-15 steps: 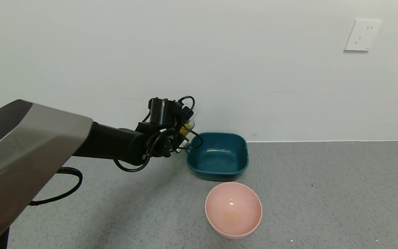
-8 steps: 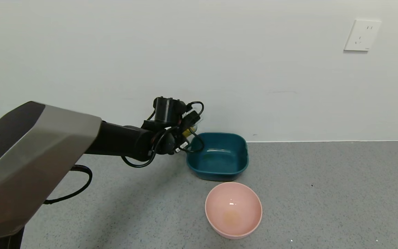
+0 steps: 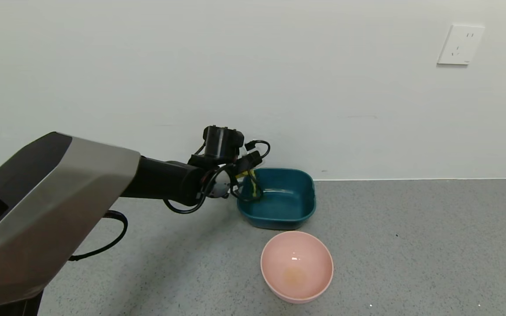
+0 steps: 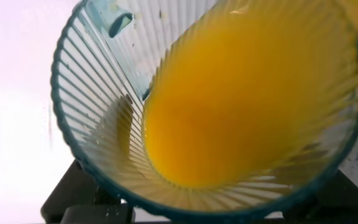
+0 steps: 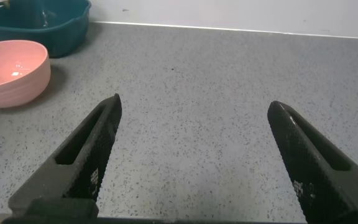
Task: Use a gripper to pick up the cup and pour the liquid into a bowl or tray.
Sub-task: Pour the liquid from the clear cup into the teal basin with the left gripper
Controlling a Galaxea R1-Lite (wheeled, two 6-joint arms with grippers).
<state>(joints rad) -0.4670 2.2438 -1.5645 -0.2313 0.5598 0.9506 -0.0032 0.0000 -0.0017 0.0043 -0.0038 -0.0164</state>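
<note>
My left gripper (image 3: 240,169) is shut on the cup (image 3: 245,161), which is mostly hidden behind the hand and cables, and holds it tipped over the back-left rim of the dark teal tub (image 3: 299,210). A thin stream of orange-yellow liquid (image 3: 253,186) falls from the cup into the tub. In the left wrist view the ribbed clear cup (image 4: 98,130) fills the frame, with the liquid (image 4: 241,99) running toward its rim. My right gripper (image 5: 194,112) is open and empty above bare grey floor, out of the head view.
A round pale pink bowl (image 3: 297,265) sits on the grey floor in front of the tub; it also shows in the right wrist view (image 5: 8,71) beside the tub (image 5: 42,25). The white wall stands right behind the tub. A wall socket (image 3: 460,44) is at upper right.
My left arm has moved right toward the tub and rolled the cup over. The liquid now streams into the tub; earlier it stayed in the cup.
</note>
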